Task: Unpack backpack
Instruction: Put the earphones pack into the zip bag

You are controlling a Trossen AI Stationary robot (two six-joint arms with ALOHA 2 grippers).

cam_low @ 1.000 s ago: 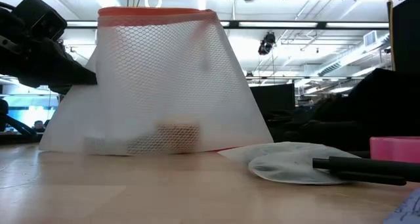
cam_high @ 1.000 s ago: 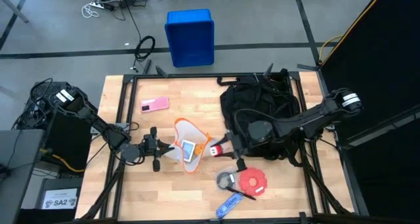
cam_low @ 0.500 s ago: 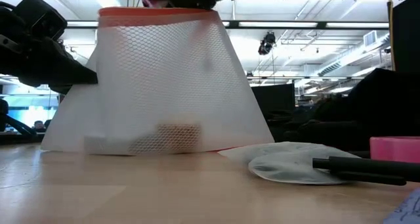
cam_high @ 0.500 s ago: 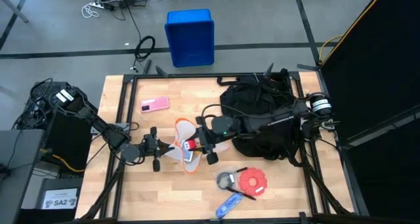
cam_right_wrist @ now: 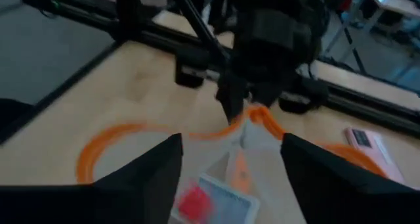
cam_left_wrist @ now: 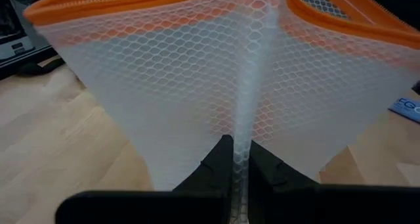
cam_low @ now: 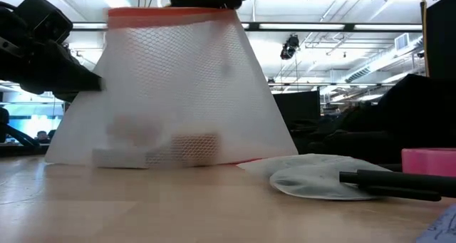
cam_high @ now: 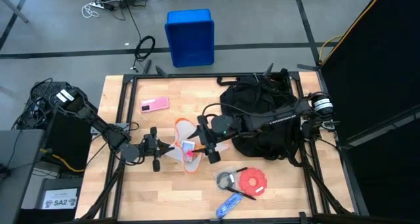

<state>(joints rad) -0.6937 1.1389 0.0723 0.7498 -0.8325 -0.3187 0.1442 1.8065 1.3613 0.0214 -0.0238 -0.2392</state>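
Item: backpack (cam_high: 262,115), black, soft, straps loose. You find it on the tabletop (cam_high: 131,191) at the right side of the white mesh bag (cam_high: 186,145), near but not touching it.

Item: white mesh bag, orange rim, mouth open and facing up. Your landmark, mid-tabletop. In the low view (cam_low: 174,93) it stands as a cone; small items lie inside it at the bottom, among them a red piece on a pale card (cam_right_wrist: 207,203).

Item: left gripper (cam_high: 159,152). You have it at the bag's left edge, fingers (cam_left_wrist: 216,168) pinched closed on the mesh seam.

Item: right gripper (cam_high: 209,142). It hangs over the bag's mouth at the backpack side, its arm reaching across the backpack; fingers (cam_right_wrist: 141,175) spread apart, holding nothing.

Item: pink flat object (cam_high: 154,104), beyond the bag toward the far-left corner.

Item: red round object (cam_high: 252,180), on the near side of the bag, in front of the backpack.

Item: blue crate (cam_high: 190,37), on the floor beyond the tabletop.
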